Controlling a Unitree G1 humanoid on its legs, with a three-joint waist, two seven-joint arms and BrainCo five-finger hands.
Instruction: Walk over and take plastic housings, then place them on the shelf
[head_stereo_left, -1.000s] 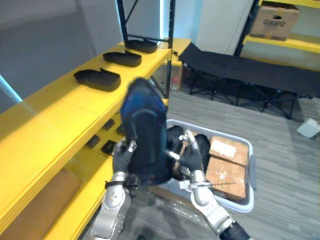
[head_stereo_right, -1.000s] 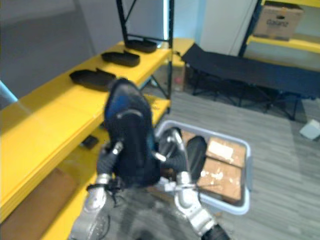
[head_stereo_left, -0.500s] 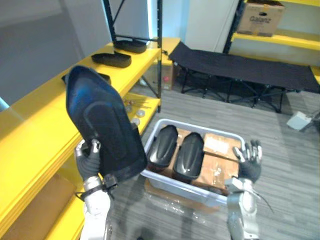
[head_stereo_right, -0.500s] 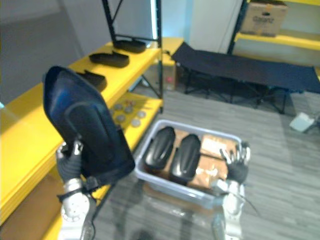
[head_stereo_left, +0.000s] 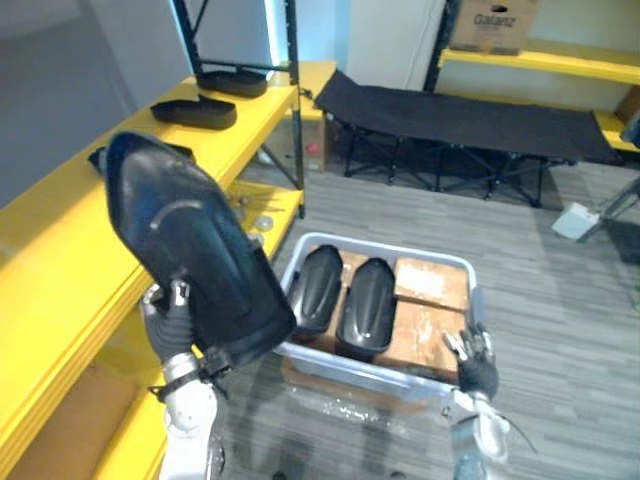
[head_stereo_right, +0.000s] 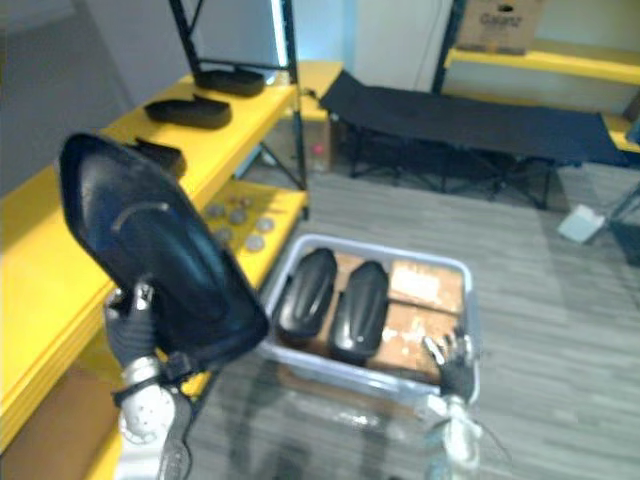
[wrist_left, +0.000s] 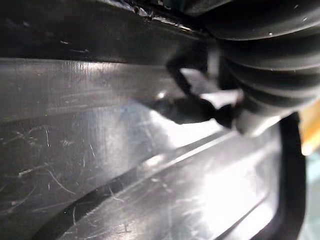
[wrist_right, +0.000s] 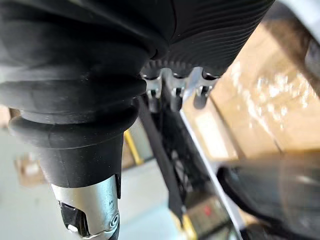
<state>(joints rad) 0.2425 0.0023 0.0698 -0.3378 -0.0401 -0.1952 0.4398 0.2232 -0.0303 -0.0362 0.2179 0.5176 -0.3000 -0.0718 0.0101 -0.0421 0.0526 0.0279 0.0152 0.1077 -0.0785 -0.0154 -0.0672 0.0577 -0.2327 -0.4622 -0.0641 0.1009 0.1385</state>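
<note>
I record the left robot hand raised beside the yellow shelf, its fingers curled round the lower edge of a large black plastic housing. The housing stands tilted, narrow end up, over the shelf's front edge. In the left wrist view its glossy, scratched surface lies directly against the hand. The right robot hand is low, at the near right corner of the grey bin, fingers spread straight and carrying nothing. The bin sits on the floor just beside the shelf. It holds two more black housings side by side on its left, with cardboard boxes on its right. Further housings on the shelf lie along its top level, toward the far end.
</note>
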